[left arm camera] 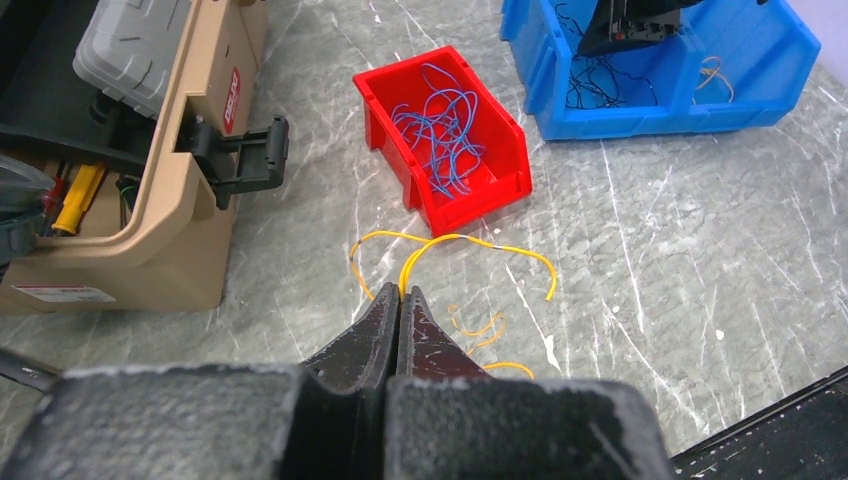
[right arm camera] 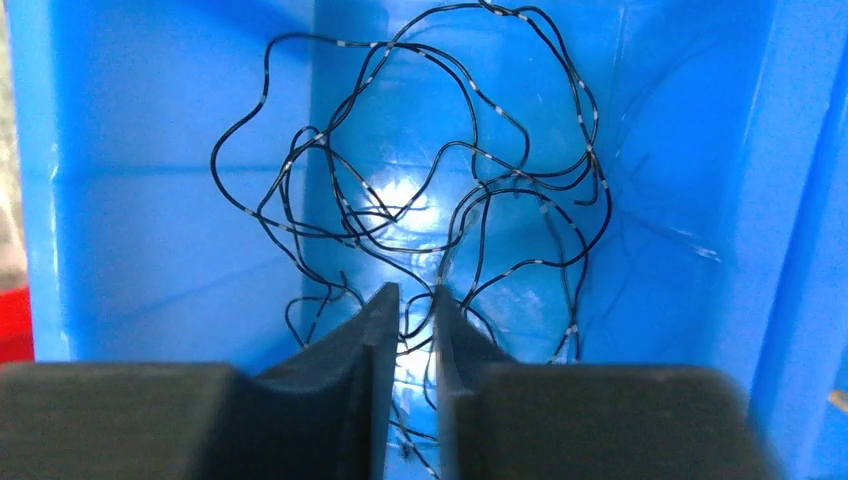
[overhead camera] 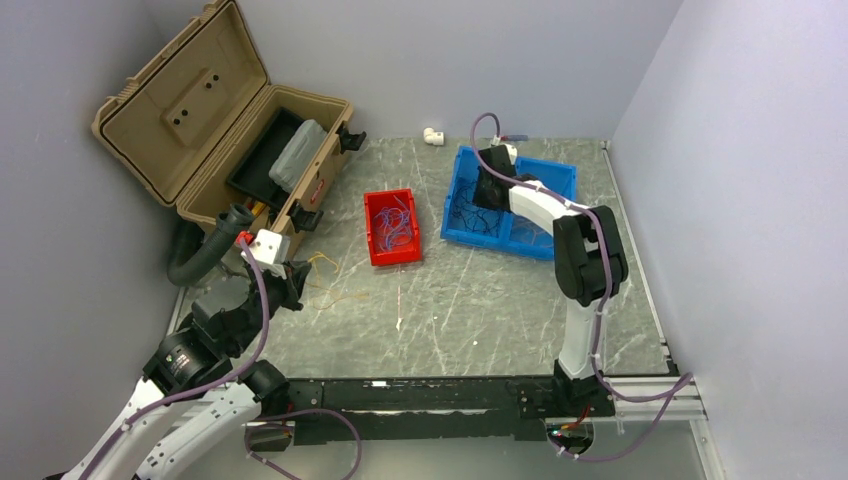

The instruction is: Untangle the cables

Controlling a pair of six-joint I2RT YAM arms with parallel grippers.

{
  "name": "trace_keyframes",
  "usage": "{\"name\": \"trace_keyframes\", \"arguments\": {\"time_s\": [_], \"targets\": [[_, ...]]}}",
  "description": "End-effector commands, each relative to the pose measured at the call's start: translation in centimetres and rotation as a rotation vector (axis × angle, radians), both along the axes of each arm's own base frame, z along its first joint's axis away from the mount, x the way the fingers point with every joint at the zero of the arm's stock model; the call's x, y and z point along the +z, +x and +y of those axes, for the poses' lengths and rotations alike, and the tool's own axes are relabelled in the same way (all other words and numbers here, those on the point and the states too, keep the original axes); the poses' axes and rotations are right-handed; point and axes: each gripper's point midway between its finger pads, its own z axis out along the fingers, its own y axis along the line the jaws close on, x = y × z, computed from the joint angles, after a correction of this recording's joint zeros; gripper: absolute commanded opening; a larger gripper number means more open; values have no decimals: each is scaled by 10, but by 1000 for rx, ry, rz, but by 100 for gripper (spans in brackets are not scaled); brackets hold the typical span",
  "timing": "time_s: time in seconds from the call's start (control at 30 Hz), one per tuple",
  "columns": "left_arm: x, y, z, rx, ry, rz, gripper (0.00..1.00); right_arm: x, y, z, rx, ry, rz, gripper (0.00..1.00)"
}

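My left gripper is shut on a yellow cable that loops out over the grey table just in front of the red bin. More short yellow-orange cables lie beside the fingers. Blue and purple cables are piled in the red bin. My right gripper hangs inside the blue bin over a tangle of black cables; its jaws stand a narrow gap apart, with black strands showing through the gap. From above, the left gripper sits near the yellow cables and the right gripper in the blue bin.
An open tan toolbox with tools stands at the back left, close to my left arm. A white fitting lies by the back wall. A pale streak marks the table below the red bin.
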Motion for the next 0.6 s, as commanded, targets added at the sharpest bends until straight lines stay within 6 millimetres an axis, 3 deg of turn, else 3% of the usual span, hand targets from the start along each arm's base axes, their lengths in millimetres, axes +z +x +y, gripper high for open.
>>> {"name": "trace_keyframes", "arguments": {"time_s": [0.0,0.17,0.3,0.37,0.5,0.57], "targets": [[13,1,-2,-7,-19,-32,0,80,10,1,-1,10,-178,31],[13,1,-5,-25,-17,-30,0,143,-8,-1,36,42,-278,46],[14,-1,-18,-93,-20,-38,0,175,-34,-4,83,65,-336,60],[13,-4,-32,-172,-26,-32,0,194,-56,2,164,100,-388,72],[14,-13,-63,-327,-58,-1,0,208,-110,26,403,206,-480,99],[17,-18,-77,-403,-76,25,0,218,-145,39,546,276,-562,100]]}}
